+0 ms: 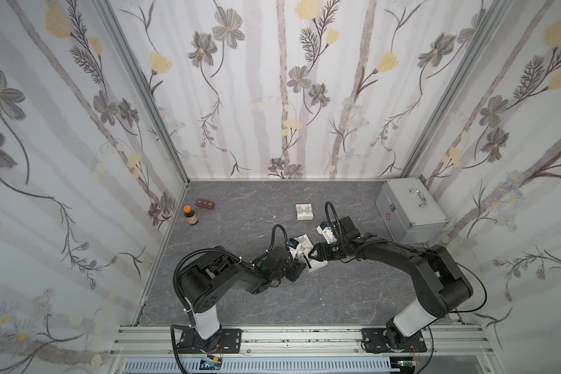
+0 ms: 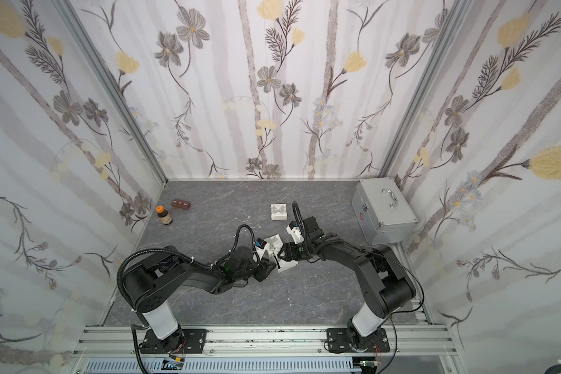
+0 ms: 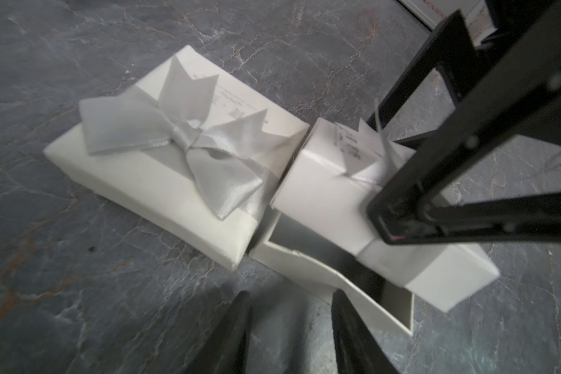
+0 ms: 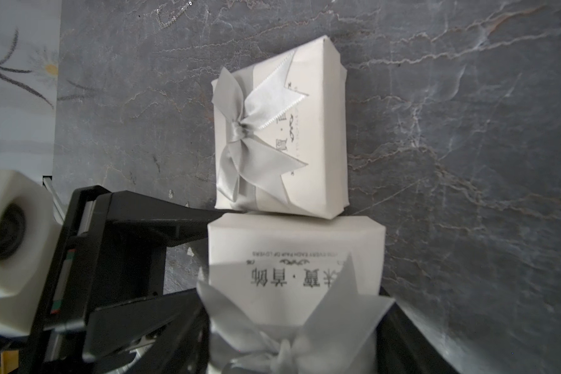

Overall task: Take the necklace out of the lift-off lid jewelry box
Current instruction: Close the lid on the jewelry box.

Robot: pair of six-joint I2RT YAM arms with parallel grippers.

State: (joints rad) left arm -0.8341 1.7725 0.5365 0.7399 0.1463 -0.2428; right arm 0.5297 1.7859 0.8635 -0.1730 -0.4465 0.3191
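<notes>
A grey, marble-veined table (image 1: pixel 240 291) sits between walls (image 1: pixel 256 97) papered with grey and yellow flowers. A metal case (image 1: pixel 408 210) stands in the far right corner, a bottle (image 1: pixel 190 215) and a brown block (image 1: pixel 205 204) far left, and a closed white box (image 1: pixel 304 212) at the back. Mid-table the right gripper (image 3: pixel 382 171) clamps the bow-topped lid (image 3: pixel 324 181), tilted over the open box (image 3: pixel 308 268) just beside a second closed box (image 3: pixel 162 181). The left gripper (image 3: pixel 292 293) has its jaws part-way apart at the open box's near wall, grip unclear, and a thin chain (image 4: pixel 175 16) lies loose on the table behind them.
</notes>
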